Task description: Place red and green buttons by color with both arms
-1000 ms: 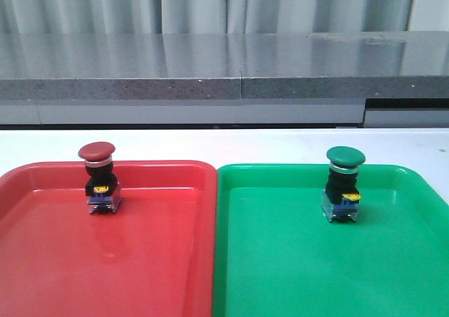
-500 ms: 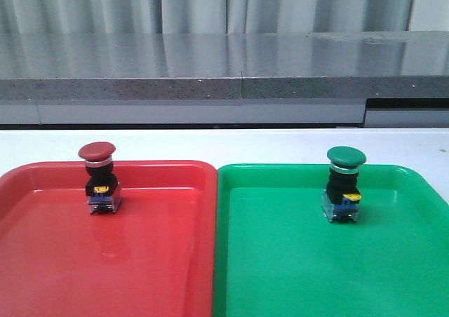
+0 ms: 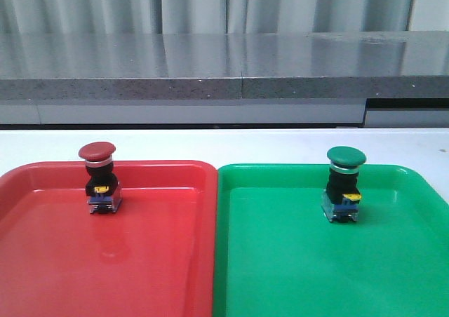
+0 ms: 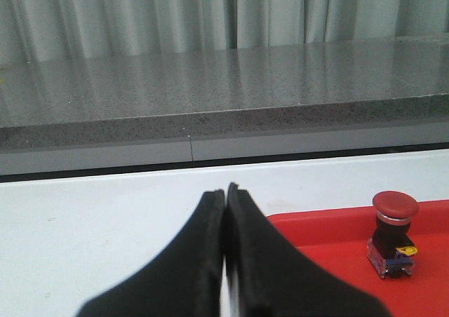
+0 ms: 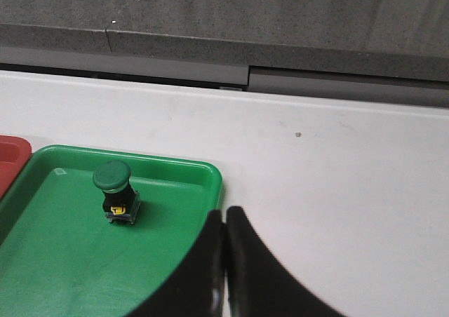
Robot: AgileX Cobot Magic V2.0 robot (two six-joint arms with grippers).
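Note:
The red button [image 3: 98, 179] stands upright in the red tray [image 3: 105, 261], near its far edge; it also shows in the left wrist view [image 4: 394, 234]. The green button [image 3: 343, 184] stands upright in the green tray [image 3: 295, 261], near its far edge; it also shows in the right wrist view [image 5: 116, 193]. My left gripper [image 4: 225, 191] is shut and empty, back from the red tray's left end [image 4: 316, 226]. My right gripper [image 5: 224, 213] is shut and empty, high above the table, back from the green tray's right end [image 5: 214, 184]. Neither gripper shows in the front view.
The two trays sit side by side on a white table [image 3: 224, 145]. A grey stone counter [image 3: 224, 64] runs along behind the table, with curtains above it.

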